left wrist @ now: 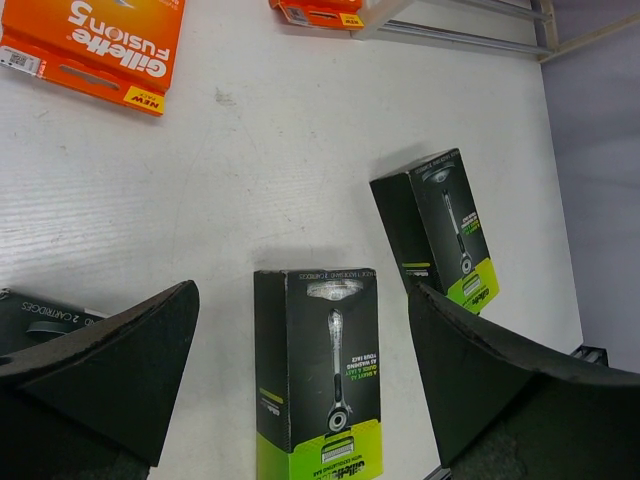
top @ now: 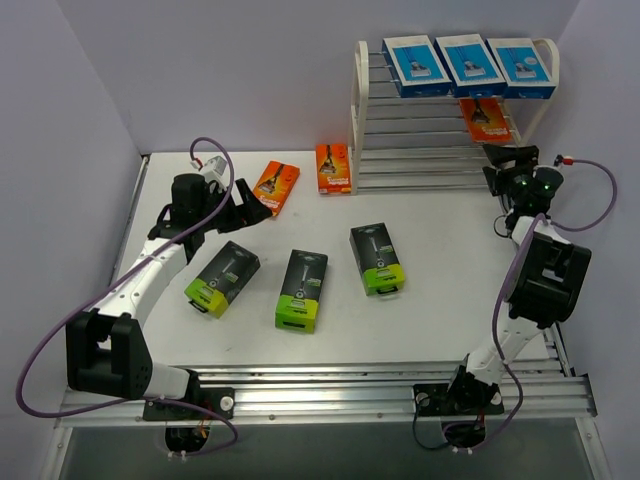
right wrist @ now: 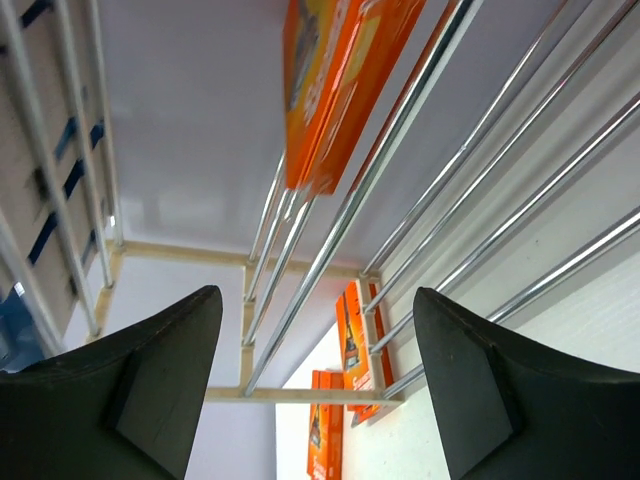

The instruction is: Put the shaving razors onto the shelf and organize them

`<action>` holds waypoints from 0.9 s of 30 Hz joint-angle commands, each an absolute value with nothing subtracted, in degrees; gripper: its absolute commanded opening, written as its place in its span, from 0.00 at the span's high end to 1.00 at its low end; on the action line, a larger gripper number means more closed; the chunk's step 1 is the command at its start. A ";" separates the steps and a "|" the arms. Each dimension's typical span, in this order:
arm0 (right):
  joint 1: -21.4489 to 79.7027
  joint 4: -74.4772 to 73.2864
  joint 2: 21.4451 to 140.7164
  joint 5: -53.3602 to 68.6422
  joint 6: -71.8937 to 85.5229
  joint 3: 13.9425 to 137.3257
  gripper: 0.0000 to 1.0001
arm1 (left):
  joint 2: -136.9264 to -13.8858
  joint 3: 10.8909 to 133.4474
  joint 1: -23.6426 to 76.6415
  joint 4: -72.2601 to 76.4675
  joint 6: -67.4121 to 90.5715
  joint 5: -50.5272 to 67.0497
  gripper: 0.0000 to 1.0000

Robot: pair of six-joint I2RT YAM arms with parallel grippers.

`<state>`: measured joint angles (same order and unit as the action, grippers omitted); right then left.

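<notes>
Looked down on a flat white table (top: 440, 320) with pale walls (top: 250, 70) close on the left, the back and the right. Saw a silvery rail (top: 330, 385) along the near edge, with both arm bases bolted to it.

Found the shelf (top: 358, 110) at the back right of the table, close to the walls, with thin shiny rods. Counted three blue-and-white packs (top: 470, 62) side by side on the top tier. Spotted a first orange pack (top: 485, 118) one tier down at the right end, lying on the rods.

Found two more on the table: a second orange pack (top: 334, 167) just beside the shelf's left foot, and a third orange pack (top: 276, 186) a bit to its left. Counted three black packs (top: 302, 289) with lime-green ends, lying flat in the middle of the table, apart from each other, green ends toward the near edge.

Saw the left gripper (top: 256, 206) over the table near the third orange pack, jaws spread wide, holding nothing. Saw the right gripper (top: 512, 155) at the shelf's right end, looking up at the rods and the first orange pack from under. Jaws wide there too, gripping nothing, with rods, wall and orange packs past the fingers.
</notes>
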<state>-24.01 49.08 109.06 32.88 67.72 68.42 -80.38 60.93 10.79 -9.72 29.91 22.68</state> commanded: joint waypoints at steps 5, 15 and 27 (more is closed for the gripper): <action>-24.00 58.00 98.44 35.16 69.17 58.81 0.27 | -78.49 63.81 10.37 -9.84 27.86 20.13 0.03; -15.93 59.95 90.27 35.33 64.00 40.09 0.27 | -80.94 63.90 8.44 -11.16 27.51 17.67 0.06; 5.78 41.77 79.56 21.30 43.26 34.80 0.19 | -87.17 63.02 7.82 -11.16 28.30 16.43 0.06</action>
<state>1.52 47.68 84.71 28.38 52.90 32.80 -85.08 61.23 8.12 -12.67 27.97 15.09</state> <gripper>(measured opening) 0.797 0.944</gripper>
